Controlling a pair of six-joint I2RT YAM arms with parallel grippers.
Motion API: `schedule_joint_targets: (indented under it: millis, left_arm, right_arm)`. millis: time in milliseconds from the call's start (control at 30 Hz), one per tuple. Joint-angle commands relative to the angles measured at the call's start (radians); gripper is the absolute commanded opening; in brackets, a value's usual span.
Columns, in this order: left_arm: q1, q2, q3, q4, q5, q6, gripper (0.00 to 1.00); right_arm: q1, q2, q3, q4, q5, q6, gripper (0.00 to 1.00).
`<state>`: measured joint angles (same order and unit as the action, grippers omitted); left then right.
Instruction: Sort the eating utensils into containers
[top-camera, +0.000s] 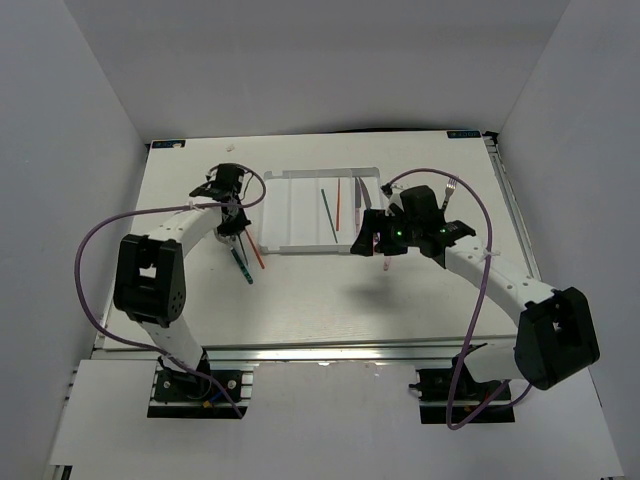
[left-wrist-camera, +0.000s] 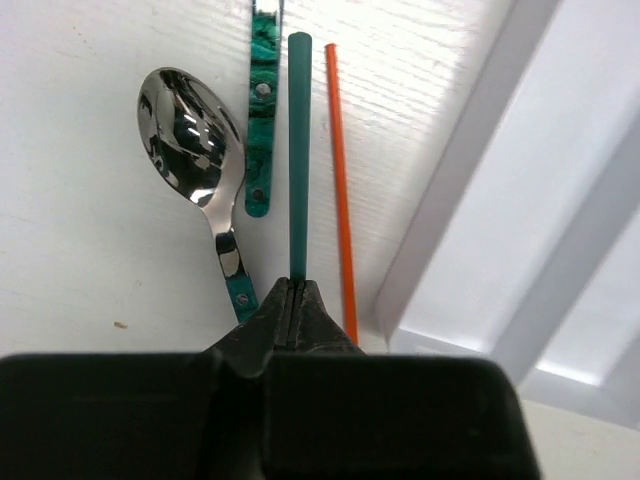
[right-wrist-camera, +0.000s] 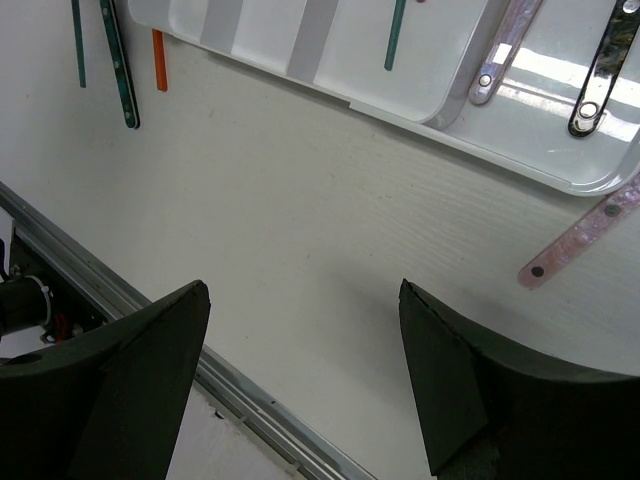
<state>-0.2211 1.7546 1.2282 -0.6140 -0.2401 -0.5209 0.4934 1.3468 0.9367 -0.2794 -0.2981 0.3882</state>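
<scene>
Slippage risk: your left end effector (left-wrist-camera: 292, 298) clamps the middle of the teal chopstick (left-wrist-camera: 299, 150) above the table (left-wrist-camera: 80, 260) beside the tray (left-wrist-camera: 560, 230), so moving may swing it into the orange chopstick (left-wrist-camera: 338, 170)

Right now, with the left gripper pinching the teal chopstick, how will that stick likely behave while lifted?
Likely stiff and light: the teal chopstick looks thin and straight. Pinched by the left gripper near its middle, it may swivel. Its smooth surface could slip.
</scene>
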Motion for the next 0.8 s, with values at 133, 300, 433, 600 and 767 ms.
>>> schedule_joint_targets:
  millis: [133,300,433,600,767]
  left_arm:
    - [-0.073,-0.096,0.062,0.065,0.126,0.015,0.0]
    - [-0.187,-0.026,0.198,0.124,0.191,-0.004,0.0]
    - [-0.242,0.068,0.273,0.23,0.228,-0.04,0.0]
    - [-0.302,0.252,0.44,0.303,0.326,-0.073,0.0]
    - [-0.336,0.405,0.588,0.272,0.328,-0.088,0.0]
  right_arm:
    - [0.002,-0.066,0.001,0.022,0.03,0.008,0.81]
    - [-0.035,-0.135,0.013,-0.023,0.112,0.026,0.81]
    - [-0.082,-0.189,0.011,-0.069,0.143,0.032,0.82]
    - [-0.138,-0.248,0.001,-0.112,0.152,0.02,0.83]
    - [-0.156,-0.281,-0.001,-0.149,0.154,-0.003,0.83]
